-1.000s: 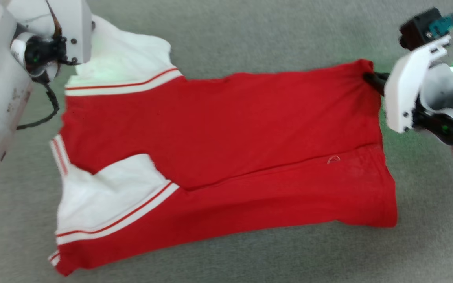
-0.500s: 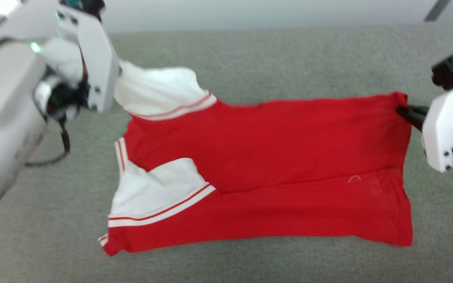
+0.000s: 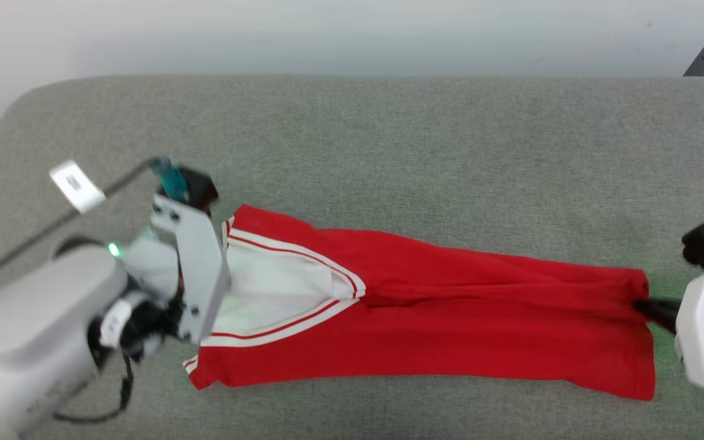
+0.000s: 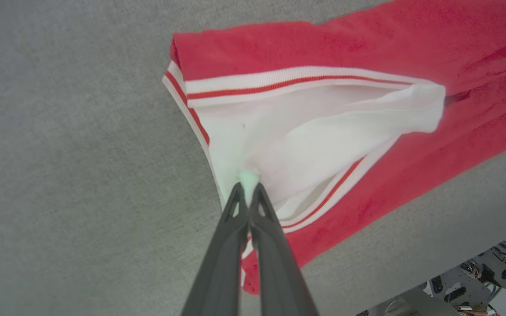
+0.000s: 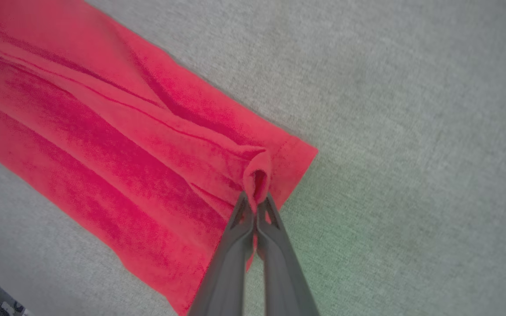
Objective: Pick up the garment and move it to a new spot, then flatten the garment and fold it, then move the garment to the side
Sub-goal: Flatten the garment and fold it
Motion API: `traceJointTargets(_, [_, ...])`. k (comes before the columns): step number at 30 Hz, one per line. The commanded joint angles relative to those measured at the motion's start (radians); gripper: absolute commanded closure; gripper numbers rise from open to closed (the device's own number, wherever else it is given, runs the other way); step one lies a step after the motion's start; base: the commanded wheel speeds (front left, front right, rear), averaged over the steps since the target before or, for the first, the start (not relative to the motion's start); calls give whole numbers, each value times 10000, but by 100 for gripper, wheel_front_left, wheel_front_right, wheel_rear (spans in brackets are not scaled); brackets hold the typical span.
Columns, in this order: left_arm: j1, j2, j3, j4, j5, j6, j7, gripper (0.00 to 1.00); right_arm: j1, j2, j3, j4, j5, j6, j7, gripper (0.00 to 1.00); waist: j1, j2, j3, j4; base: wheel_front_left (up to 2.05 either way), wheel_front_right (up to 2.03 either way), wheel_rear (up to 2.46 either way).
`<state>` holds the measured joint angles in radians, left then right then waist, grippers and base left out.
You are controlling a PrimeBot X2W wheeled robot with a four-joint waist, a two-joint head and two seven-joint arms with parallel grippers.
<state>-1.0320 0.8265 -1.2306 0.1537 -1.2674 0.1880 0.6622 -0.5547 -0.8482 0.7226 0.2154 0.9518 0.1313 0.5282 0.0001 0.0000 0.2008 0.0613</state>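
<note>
As left gripper [image 4: 247, 188] clamps white sleeve [image 4: 323, 131], right gripper [image 5: 256, 199] clamps red hem [image 5: 290, 153], garment [image 3: 450, 330] lies half-doubled lengthwise (fold seemingly under way); side move not yet done.

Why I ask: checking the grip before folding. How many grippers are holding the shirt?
2. The left gripper is shut on the white sleeve of the garment; the right gripper is shut on its red hem at the opposite end.

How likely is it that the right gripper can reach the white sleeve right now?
Probably not: the right gripper is shut on the red hem of the garment, and the white sleeve lies at the opposite end, pinched by the left gripper.
</note>
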Motion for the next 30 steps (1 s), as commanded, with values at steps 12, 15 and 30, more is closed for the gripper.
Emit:
traceJointTargets(12, [1235,-839,-76,1559,-840,-386,-164,100,398,1461,-182,1149,-716,-11,423,79,-1,0,-188,-245,0,0,0])
traceJointTargets(15, [1210,-1052,-23,1983,-822,-537,-349,77,264,1547,-94,1249,-810,-11,519,2,-1,0,-403,-222,0,0,0])
traceJointTargets(30, [2124,-649,371,1204,-562,-661,-2331,0,958,1258,-1162,887,-206,-11,1134,0,-1,0,-2106,-12,0,0,0])
